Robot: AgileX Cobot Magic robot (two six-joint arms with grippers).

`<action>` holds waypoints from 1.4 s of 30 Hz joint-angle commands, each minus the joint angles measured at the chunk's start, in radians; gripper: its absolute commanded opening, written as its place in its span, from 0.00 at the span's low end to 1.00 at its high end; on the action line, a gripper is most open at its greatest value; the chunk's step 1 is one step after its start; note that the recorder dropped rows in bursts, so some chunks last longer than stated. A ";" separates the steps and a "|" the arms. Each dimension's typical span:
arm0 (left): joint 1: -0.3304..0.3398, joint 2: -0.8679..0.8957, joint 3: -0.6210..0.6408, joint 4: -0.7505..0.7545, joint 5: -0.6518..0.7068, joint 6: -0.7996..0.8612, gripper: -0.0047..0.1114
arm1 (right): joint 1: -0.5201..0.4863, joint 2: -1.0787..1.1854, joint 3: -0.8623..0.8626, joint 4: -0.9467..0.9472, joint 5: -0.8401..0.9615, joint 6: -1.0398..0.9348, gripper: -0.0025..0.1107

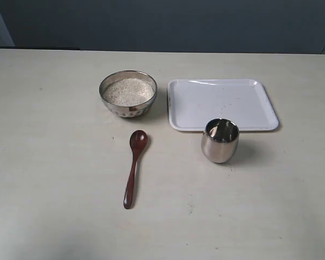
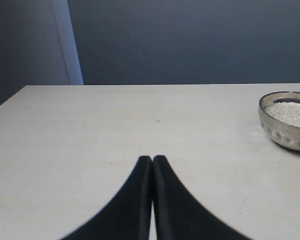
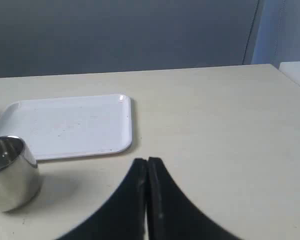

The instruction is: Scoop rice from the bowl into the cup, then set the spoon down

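A shiny steel bowl heaped with white rice stands mid-table; it also shows in the left wrist view as the bowl with rice. A dark reddish-brown wooden spoon lies flat in front of the bowl, head toward it. The steel cup stands upright to the right; the right wrist view shows the cup too. My left gripper is shut on nothing, well away from the bowl. My right gripper is shut on nothing, well away from the cup. Neither gripper appears in the exterior view.
A white rectangular tray lies behind the cup, to the right of the bowl; the right wrist view shows the tray as well. The pale table ends at a dark wall behind.
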 commanded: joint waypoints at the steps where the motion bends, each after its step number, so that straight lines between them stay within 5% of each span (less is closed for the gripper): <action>1: -0.008 0.000 0.005 0.000 -0.005 -0.003 0.04 | -0.004 -0.008 0.003 -0.004 -0.012 0.000 0.01; 8: -0.008 0.000 0.005 0.000 -0.005 -0.003 0.04 | -0.004 -0.008 0.003 -0.014 -0.021 -0.002 0.01; 10: -0.008 0.000 0.005 0.000 -0.005 -0.003 0.04 | -0.004 -0.008 0.003 -0.036 -0.140 0.012 0.01; 15: -0.008 0.000 0.005 0.000 -0.005 -0.003 0.04 | -0.004 -0.008 0.003 0.644 -0.627 0.228 0.01; 20: -0.008 0.000 0.005 0.000 -0.005 -0.003 0.04 | -0.004 -0.006 0.003 1.017 -0.656 0.276 0.01; 33: -0.008 0.000 0.005 0.000 -0.005 -0.003 0.04 | -0.004 -0.006 0.003 0.951 -0.566 0.217 0.01; 38: -0.008 0.000 0.005 0.000 -0.005 -0.003 0.04 | -0.002 -0.006 -0.019 0.740 -0.531 0.273 0.01; 42: -0.008 0.000 0.005 0.000 -0.005 -0.003 0.04 | -0.002 0.019 -0.221 0.366 -0.325 0.273 0.01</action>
